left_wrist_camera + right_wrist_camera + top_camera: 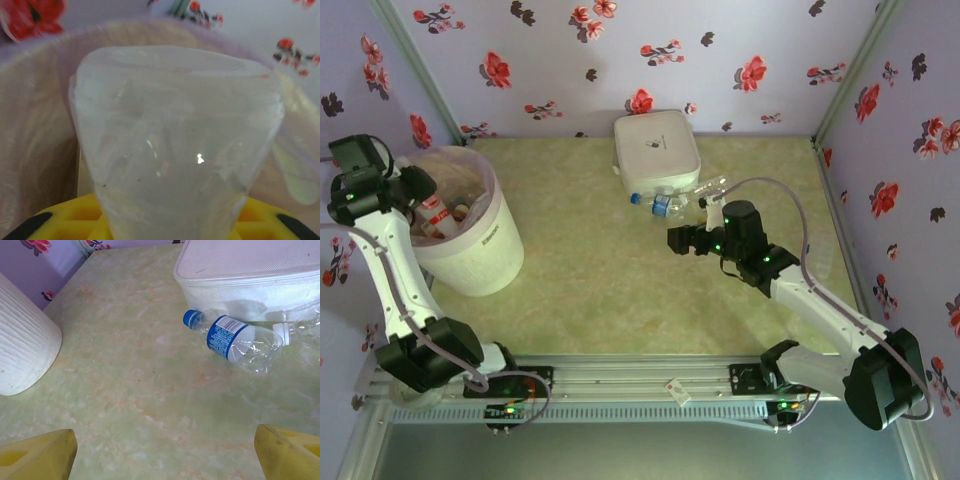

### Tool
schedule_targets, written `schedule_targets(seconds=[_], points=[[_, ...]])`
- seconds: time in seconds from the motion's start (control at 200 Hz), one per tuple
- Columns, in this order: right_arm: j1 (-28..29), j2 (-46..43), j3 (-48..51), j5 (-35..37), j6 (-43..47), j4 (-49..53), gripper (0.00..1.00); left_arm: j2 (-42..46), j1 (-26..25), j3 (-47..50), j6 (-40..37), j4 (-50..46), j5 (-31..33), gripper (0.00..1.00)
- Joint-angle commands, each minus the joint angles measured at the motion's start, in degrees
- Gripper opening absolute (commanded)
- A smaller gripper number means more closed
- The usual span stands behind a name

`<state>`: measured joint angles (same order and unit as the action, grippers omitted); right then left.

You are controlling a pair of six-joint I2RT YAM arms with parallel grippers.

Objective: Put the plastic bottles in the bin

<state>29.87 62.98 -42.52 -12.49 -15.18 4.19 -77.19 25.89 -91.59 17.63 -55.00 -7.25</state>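
At far left, left jaws: clamped on a clear plastic bottle [175, 150] over the large white cylindrical bag-lined bin [488, 250].
Bin: other bottles [438, 212] inside.
Middle: blue-capped clear bottle [240, 337] lying on the green surface [590, 290], beside a flat white box [656, 150].
Right jaws: wide, empty, near it.

Bin [470, 240] at left, box [656, 150] at far centre. Two bottles [665, 203] lie on the table [600, 290] just before the box. More bottles [442, 215] inside the bin. Left gripper [420, 195] above the bin, one bottle [175, 150] between its fingers. Right gripper [675, 240] just in front of the loose pair.
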Motion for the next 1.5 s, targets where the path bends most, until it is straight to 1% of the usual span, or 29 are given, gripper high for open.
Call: schedule_targets(seconds=[0.0, 0.18, 0.245, 0.39, 0.44, 0.5, 0.655, 0.75, 0.97, 1.04, 1.33, 1.44, 1.495], points=[[-0.42, -1.13, 0.85, -0.34, 0.29, -1.64, 0.92, -1.23, -2.38, 0.4, -4.51, -2.83, -1.28, 0.39], [-0.42, -0.99, 0.97, -0.33, -0.46, -2.58, 0.92, -5.64, -5.26, -0.71, -6.7, -5.36, -1.26, 0.4], [-0.42, -0.82, 0.97, -0.27, -0.5, -2.8, 0.92, -7.31, -6.13, -1.29, -7.54, -6.22, -1.19, 0.43], [-0.42, -0.3, 1.03, -0.27, -0.12, -2.81, 0.93, -10.36, -6.73, -1.79, -8.47, -6.85, -1.19, 0.46], [-0.42, -0.22, 0.96, -0.22, -0.13, -2.85, 0.93, -10.95, -6.82, -1.76, -8.66, -6.65, -1.11, 0.51], [-0.42, -0.05, 1.0, -0.11, -0.07, -2.88, 0.93, -11.5, -6.89, -1.53, -9.0, -6.4, -1.1, 0.6], [-0.51, 0.3, 0.98, 0.05, -0.04, -2.93, 0.93, -11.93, -7.06, -1.48, -9.76, -6.13, -0.43, 0.71], [-0.51, 0.54, 0.93, 0.1, -0.03, -2.71, 0.93, -11.93, -7.04, -1.47, -10.21, -6.2, -0.07, 0.8], [-0.6, 0.25, -0.02, 0.8, 0.64, -1.06, 0.93, -9.35, -7.06, -2.08, -10.51, -6.13, 0.51, 0.96], [-0.62, 0.18, -0.32, 1.21, 1.02, -0.37, 0.93, -7.9, -7.04, -2.58, -10.24, -5.77, 0.76, 0.99], [-0.69, -0.22, -1.72, 3.55, 2.53, 2.85, 0.93, -0.96, -7.19, -5.63, -7.47, -4.19, 1.55, 1.0], [-0.76, -0.31, -2.69, 5.77, 4.11, 4.99, 0.93, 1.86, -8.08, -7.25, -6.07, -3.72, 1.57, 0.99], [-0.86, -0.07, -3.4, 7.12, 5.11, 6.23, 0.94, 3.33, -9.31, -8.18, -5.53, -3.49, 1.79, 0.99]])
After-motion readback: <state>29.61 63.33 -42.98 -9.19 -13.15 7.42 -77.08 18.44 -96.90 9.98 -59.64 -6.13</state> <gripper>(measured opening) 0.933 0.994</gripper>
